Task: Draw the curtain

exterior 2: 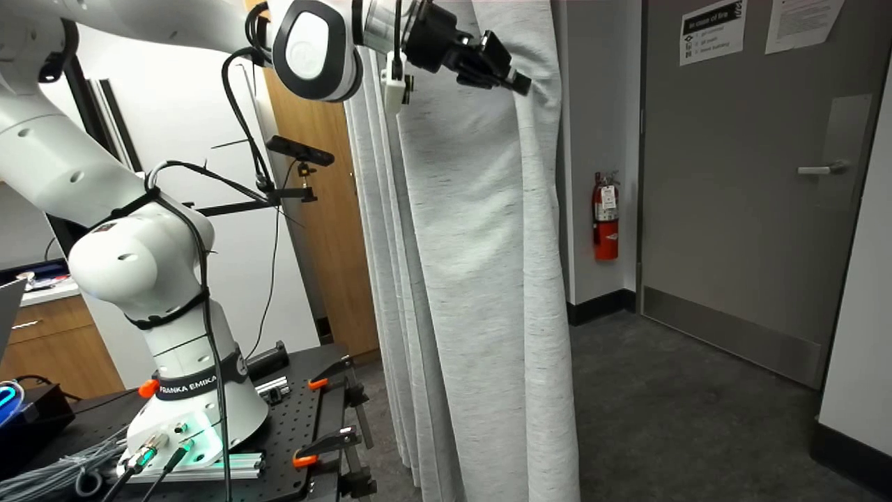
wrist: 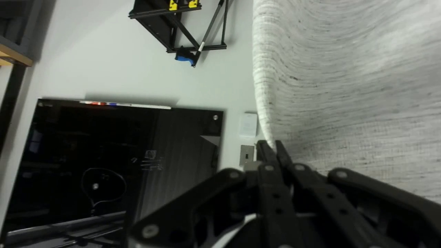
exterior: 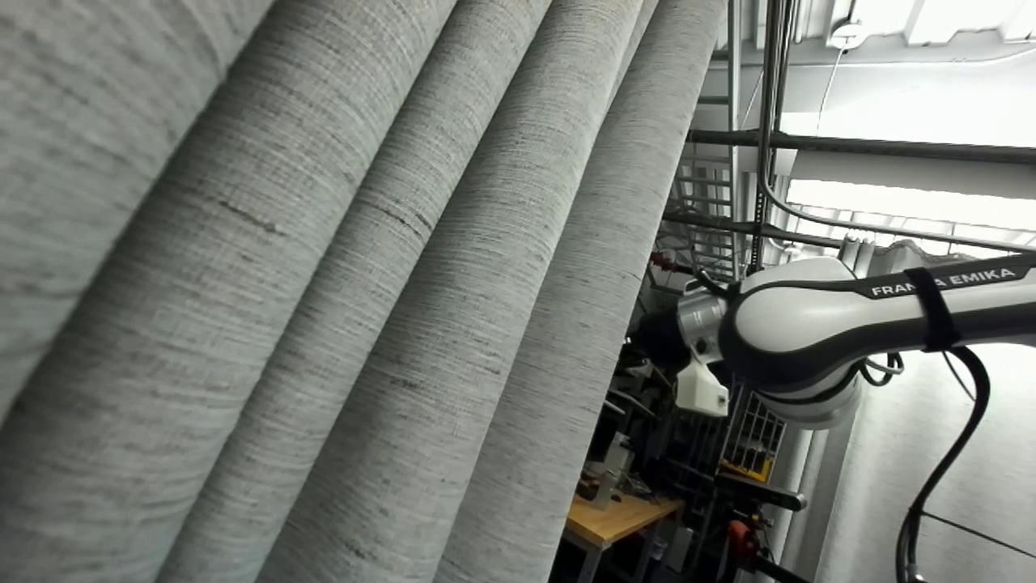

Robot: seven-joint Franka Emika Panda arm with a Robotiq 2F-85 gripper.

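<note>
Wrist view has the gripper (wrist: 272, 148) reaching in from the bottom, its two fingers pinched together on a narrow edge of the curtain (wrist: 351, 96). From that pinch we see the edge run to the top of the picture, while the cloth spreads to the right of the fingertips until the frame cuts it off. A switch plate (wrist: 246, 155) sits just left of the fingertips, with a dark board (wrist: 103, 155) farther left; we cannot read its marks.

In an exterior view, the curtain's long axis is near upright, leaning slightly, and a slim fold drops from directly beneath the fingertips. Cloth also continues above and behind them, and both its top and its bottom leave the frame. A fire extinguisher (exterior 2: 605, 219) is below and right of the gripper.

In an exterior view, the curtain's folds slant from upper right to lower left, filling the space left of the gripper, and its border hides the fingertips from us. Right of the gripper, behind the arm (exterior: 809, 324), hangs a pale drape (exterior: 906, 470); we cannot tell whether it is the same curtain. Below the gripper, the clutter around a wooden table (exterior: 619, 518) is too dark to sort out.
</note>
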